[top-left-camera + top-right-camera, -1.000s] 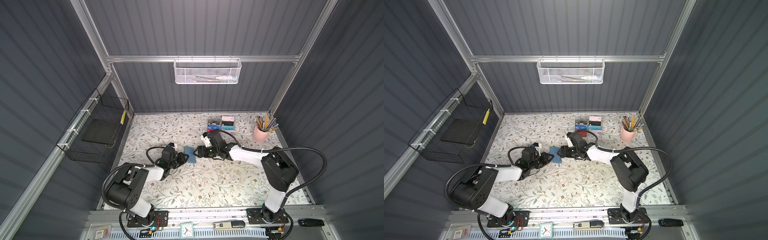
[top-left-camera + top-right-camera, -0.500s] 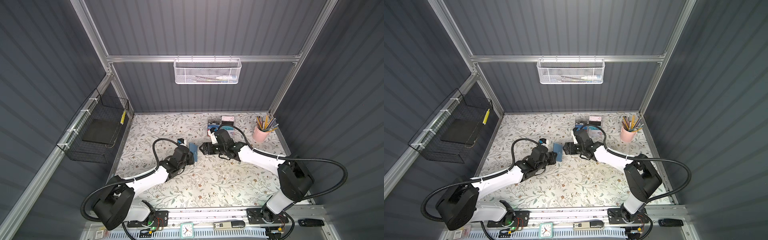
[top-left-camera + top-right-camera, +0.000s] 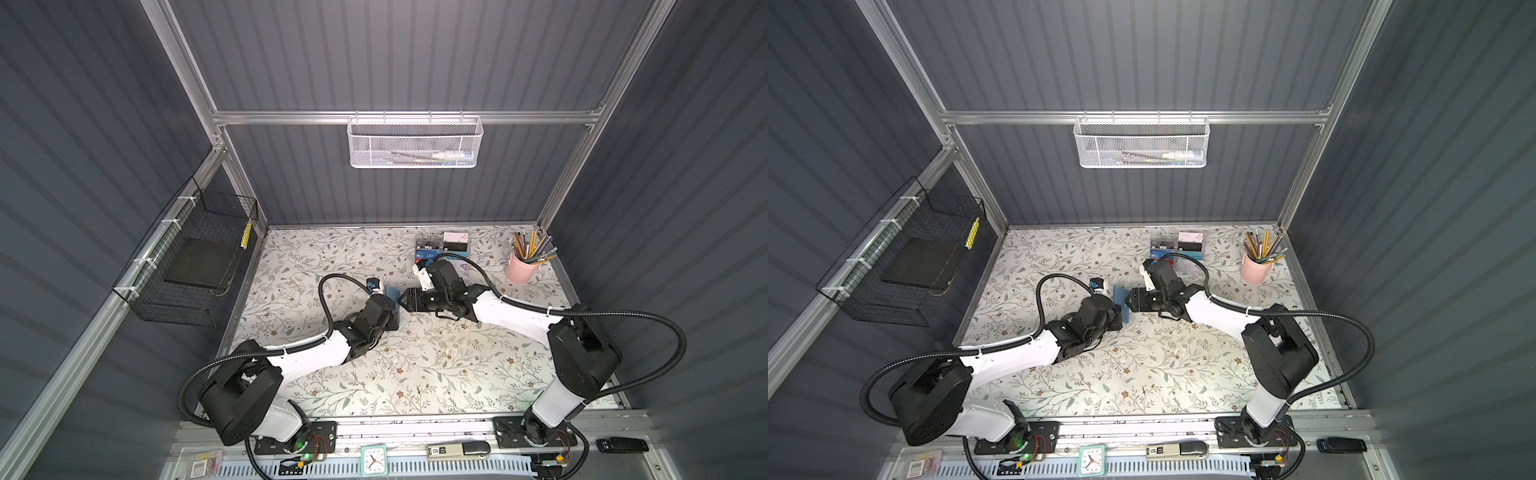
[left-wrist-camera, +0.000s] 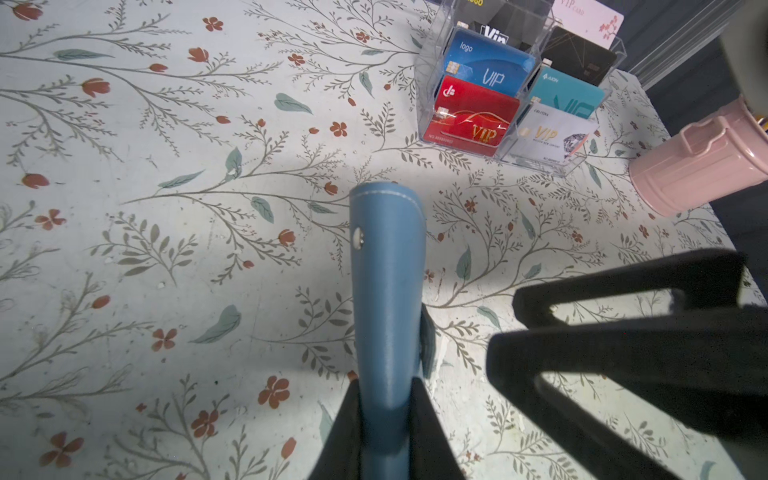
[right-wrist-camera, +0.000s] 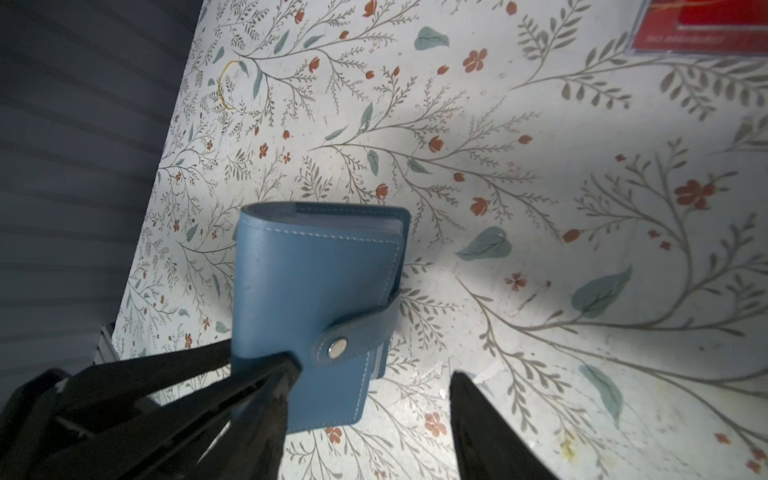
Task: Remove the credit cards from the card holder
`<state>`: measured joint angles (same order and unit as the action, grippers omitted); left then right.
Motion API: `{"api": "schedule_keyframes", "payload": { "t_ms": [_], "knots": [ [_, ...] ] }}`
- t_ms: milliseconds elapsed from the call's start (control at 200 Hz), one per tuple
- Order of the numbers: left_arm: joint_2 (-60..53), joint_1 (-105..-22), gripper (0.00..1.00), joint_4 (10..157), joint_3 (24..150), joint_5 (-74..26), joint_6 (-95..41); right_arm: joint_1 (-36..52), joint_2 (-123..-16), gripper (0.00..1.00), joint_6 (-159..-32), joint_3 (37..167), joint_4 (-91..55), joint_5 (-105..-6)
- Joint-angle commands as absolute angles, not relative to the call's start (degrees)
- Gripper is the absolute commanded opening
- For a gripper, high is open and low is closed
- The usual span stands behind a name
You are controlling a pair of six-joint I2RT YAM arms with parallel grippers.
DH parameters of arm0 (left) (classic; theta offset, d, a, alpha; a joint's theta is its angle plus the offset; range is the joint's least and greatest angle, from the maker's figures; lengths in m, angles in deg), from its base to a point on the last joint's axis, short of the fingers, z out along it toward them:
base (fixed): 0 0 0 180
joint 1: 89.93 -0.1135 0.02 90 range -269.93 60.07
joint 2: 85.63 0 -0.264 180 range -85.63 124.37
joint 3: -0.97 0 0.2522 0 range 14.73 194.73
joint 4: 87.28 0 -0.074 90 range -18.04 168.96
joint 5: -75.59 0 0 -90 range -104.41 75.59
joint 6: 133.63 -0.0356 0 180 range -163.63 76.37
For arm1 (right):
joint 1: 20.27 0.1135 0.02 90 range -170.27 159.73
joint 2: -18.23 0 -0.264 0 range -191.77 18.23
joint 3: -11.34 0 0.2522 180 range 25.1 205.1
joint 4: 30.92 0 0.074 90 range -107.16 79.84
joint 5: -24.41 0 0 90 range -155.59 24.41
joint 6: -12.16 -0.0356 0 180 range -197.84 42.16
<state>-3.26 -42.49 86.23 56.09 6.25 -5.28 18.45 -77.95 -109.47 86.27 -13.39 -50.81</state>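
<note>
Spine-up card holder (image 4: 386, 270) in left gripper (image 4: 384, 384), lengthwise toward back wall (image 3: 395, 195)

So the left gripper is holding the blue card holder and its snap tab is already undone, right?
No. The left gripper does hold the card holder, but its closure tab is snapped shut across the cover, not undone; the right wrist view shows it.

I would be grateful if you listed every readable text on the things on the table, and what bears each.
"logo", "VIP": blue card in the clear card rack.
"VIP": red card.
"VIP": white card.
"Vip": rear black card.
"VIP CARD": pink card.
"AION", part-hidden "VIP": teal card.
Smaller print on them: too blurred.
Blue card holder: no text.
</note>
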Motion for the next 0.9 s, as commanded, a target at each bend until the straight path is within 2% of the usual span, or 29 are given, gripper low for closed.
{"api": "schedule_keyframes", "payload": {
  "t_ms": [0, 655, 895],
  "knots": [
    [-4.39, -42.26, 0.00, 88.49, 58.33, 8.21, -4.58, 18.40, -79.06, 0.61, -110.19, 86.34, -14.48, -48.99],
    [-1.34, -40.99, 0.00, 92.04, 58.79, 6.83, -2.20, 18.40, -81.35, 0.53, -110.44, 87.24, -14.53, -49.06],
    [-1.70, -40.58, 0.00, 92.75, 58.23, 6.94, -1.62, 18.42, -81.47, 0.46, -110.38, 87.24, -14.43, -50.55]
  ]
}}
